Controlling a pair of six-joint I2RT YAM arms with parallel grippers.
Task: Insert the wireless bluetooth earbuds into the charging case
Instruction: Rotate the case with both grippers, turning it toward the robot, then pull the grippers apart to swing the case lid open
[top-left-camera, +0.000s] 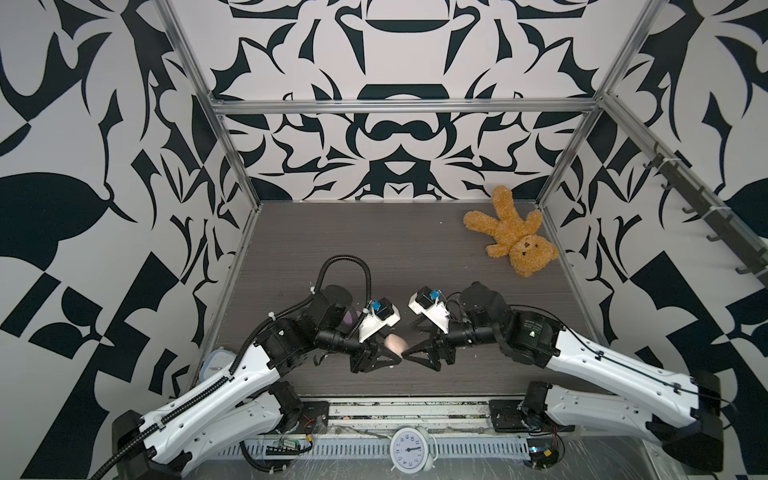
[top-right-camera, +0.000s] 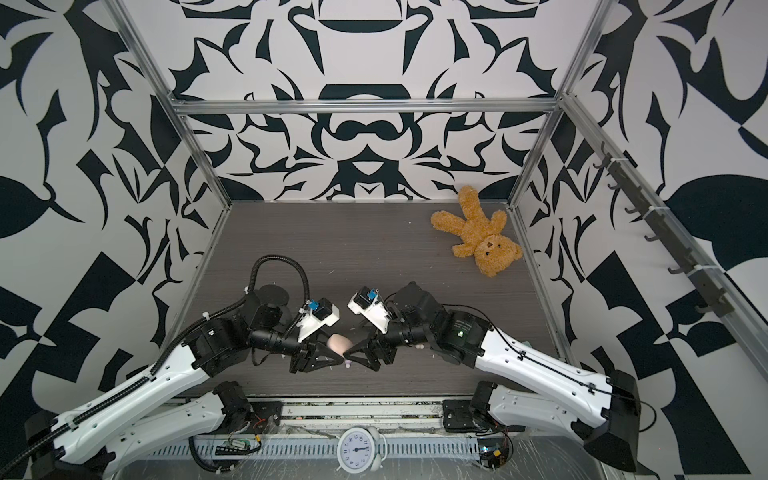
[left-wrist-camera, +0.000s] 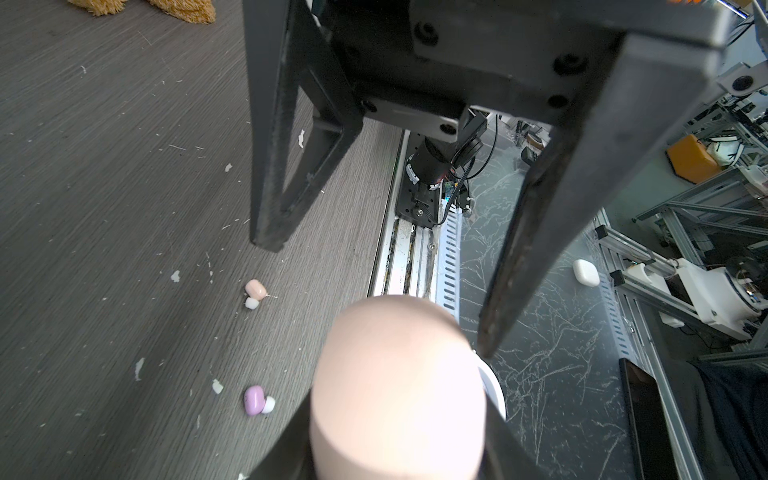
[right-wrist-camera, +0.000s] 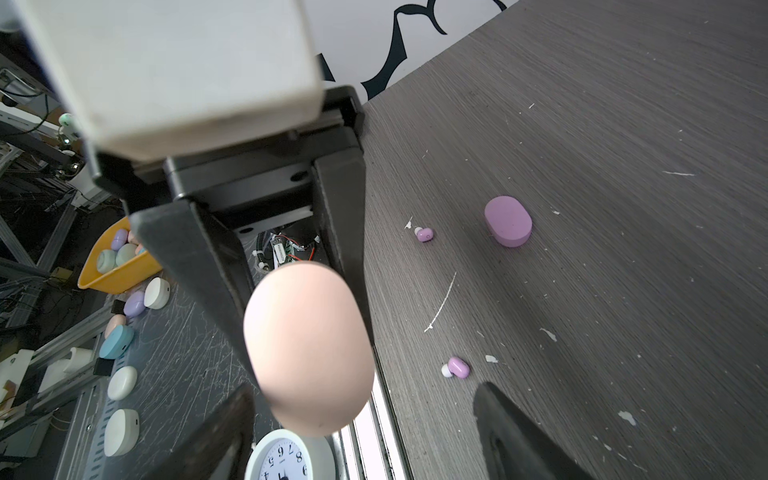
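Left end effector (top-left-camera: 392, 356) grips the peach-pink charging case (top-left-camera: 395, 344) above the tabletop (top-left-camera: 415, 249) near its front edge, right end effector (top-left-camera: 412, 355) spread wide beside it, peach earbud (left-wrist-camera: 255, 289) and lilac earbud (left-wrist-camera: 254, 400) loose below; best steady the base, lift the lid gently.

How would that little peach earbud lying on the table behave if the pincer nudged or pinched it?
The peach earbud looks tiny and bean-shaped, so it is probably very light and would skid or roll from a sideways nudge. Its smooth rounded shell may squirt out of a pinch. The pale tip looks softer and might give slightly.
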